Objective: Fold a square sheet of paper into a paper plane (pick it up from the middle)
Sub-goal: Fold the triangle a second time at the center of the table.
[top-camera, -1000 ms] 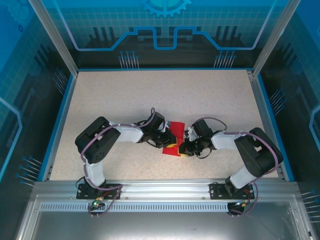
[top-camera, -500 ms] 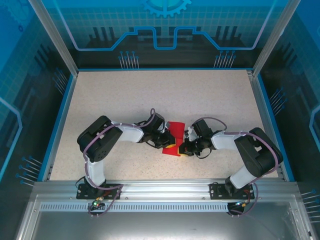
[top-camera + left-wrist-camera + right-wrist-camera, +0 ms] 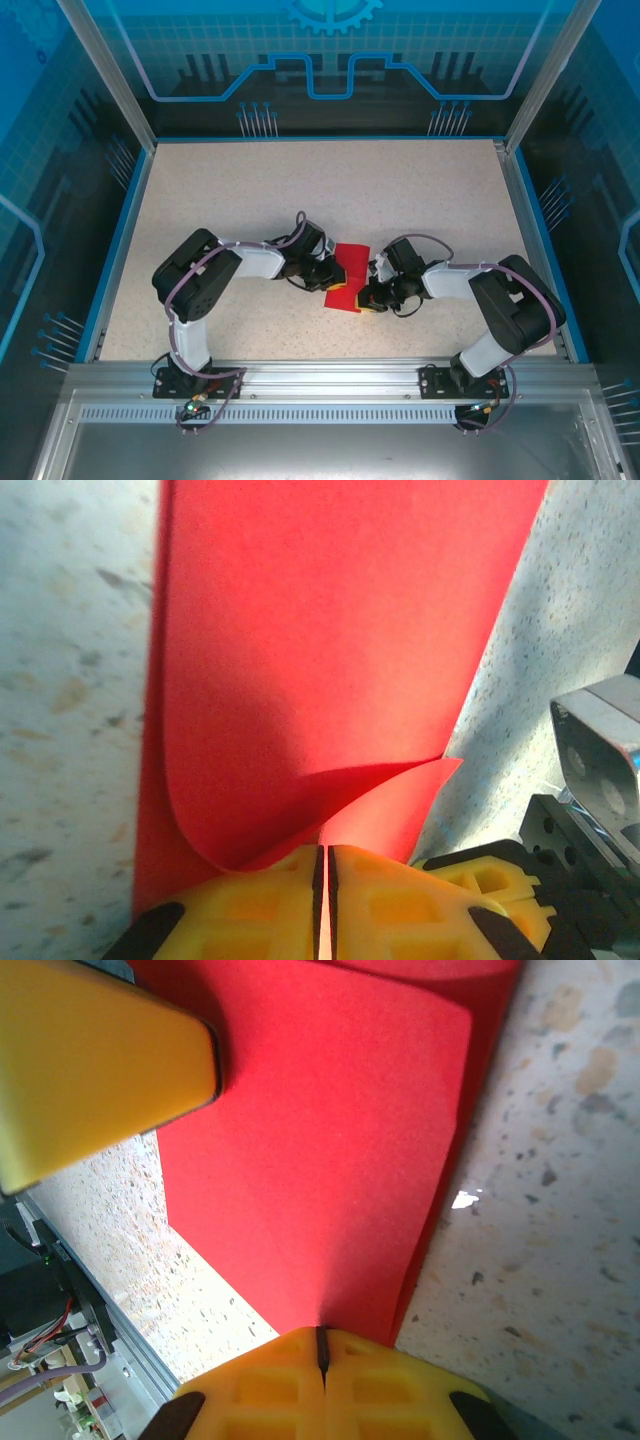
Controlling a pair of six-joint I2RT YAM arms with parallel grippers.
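The square sheet of paper [image 3: 350, 265], bright red and partly folded over, lies on the speckled table between the two arms. My left gripper [image 3: 331, 276] is at its left side. In the left wrist view the left gripper [image 3: 325, 852] is slightly open around a raised, curling edge of the sheet of paper [image 3: 330, 630]. My right gripper [image 3: 365, 297] is at the sheet's near right corner. In the right wrist view the right gripper [image 3: 321, 1336] is shut at the edge of the layered sheet of paper [image 3: 320, 1160], with a left finger [image 3: 100, 1060] above it. No paper plane shape shows.
The speckled table [image 3: 300, 190] has a blue rim and clear walls all round. A metal rail [image 3: 320, 380] runs along the near edge. Part of the right arm [image 3: 600, 770] stands close beside the left fingers.
My left gripper has drawn a little to the left and back with the paper's edge, and more red now shows between the arms. The right arm has stayed put.
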